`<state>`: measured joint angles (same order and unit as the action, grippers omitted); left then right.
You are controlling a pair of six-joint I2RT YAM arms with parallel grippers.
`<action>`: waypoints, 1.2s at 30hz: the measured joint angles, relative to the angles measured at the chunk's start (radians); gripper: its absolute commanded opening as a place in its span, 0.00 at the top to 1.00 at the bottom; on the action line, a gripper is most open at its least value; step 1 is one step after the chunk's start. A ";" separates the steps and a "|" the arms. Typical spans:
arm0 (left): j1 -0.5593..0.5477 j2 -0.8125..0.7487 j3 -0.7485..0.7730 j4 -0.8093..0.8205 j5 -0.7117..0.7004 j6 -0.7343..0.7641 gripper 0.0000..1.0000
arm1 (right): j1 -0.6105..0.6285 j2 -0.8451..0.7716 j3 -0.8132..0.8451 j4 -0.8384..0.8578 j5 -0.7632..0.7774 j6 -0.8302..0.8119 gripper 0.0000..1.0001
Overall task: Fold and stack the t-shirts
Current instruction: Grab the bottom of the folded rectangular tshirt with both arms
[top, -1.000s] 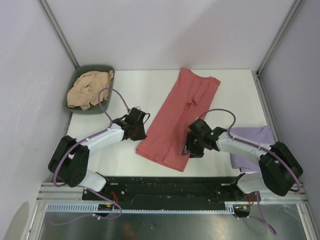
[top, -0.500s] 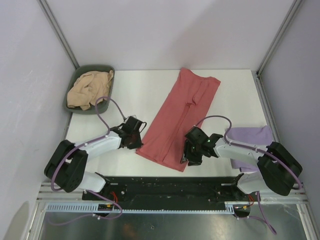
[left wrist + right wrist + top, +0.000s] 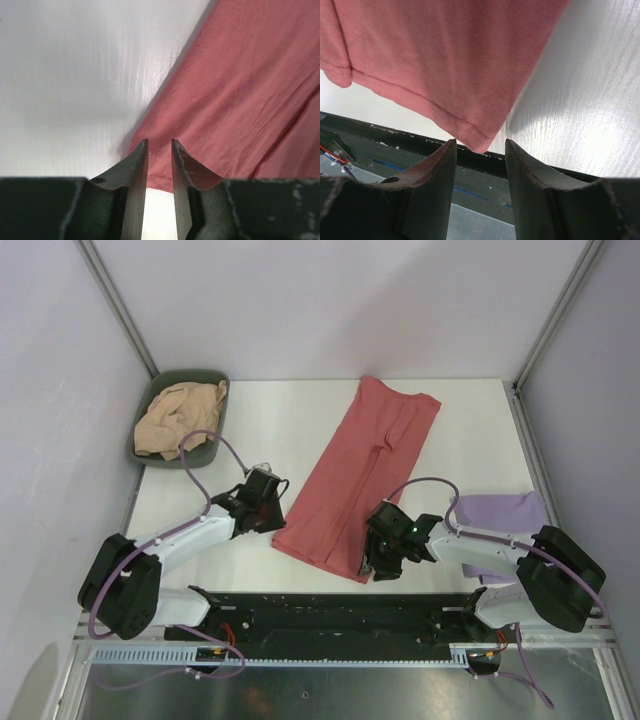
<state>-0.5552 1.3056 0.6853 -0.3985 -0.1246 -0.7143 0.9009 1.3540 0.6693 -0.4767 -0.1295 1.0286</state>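
The white bench carries the salmon-red tee, folded lengthwise into a long strip. It lies on a slant from the far side, right of centre, down to the near edge at centre. At the far left corner sits the dark green bin, with the tan tee crumpled inside it. The lavender tee lies flat at the near right, partly under the right arm and well apart from the red strip.

The left tool is low over the near-left corner of the salmon-red tee. Its fingers are only a narrow slot apart and not clenched. The hem lies flat in that slot, with bare bench showing just nearer.

The right tool is at the near-right corner of the same tee. Its fingers are parted wider, and the stitched hem corner points into the gap between their tips. That tool is released and grips nothing.
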 measured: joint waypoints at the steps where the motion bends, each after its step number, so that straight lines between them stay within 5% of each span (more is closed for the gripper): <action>1: 0.002 -0.001 0.003 -0.001 0.000 0.001 0.70 | 0.002 0.004 0.000 0.002 0.000 0.002 0.55; 5: 0.009 -0.006 0.011 -0.004 0.000 0.010 0.69 | 0.002 0.030 -0.001 0.010 -0.003 0.013 0.64; 9: 0.023 -0.008 0.011 -0.011 0.000 0.019 0.66 | 0.000 0.045 -0.001 0.016 -0.001 0.013 0.91; 12: 0.031 -0.010 0.011 -0.015 0.000 0.032 0.65 | -0.006 0.047 -0.001 0.017 0.001 0.012 0.99; 25: -0.063 0.058 0.026 -0.021 0.160 0.107 0.58 | -0.200 -0.165 -0.114 -0.135 0.027 -0.081 0.98; 36: -0.107 0.055 0.013 -0.021 0.270 0.111 0.59 | -0.136 -0.217 -0.126 -0.164 0.010 -0.076 0.84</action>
<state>-0.6621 1.3602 0.6987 -0.4194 0.1452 -0.6029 0.7650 1.1366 0.5438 -0.6403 -0.1196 0.9531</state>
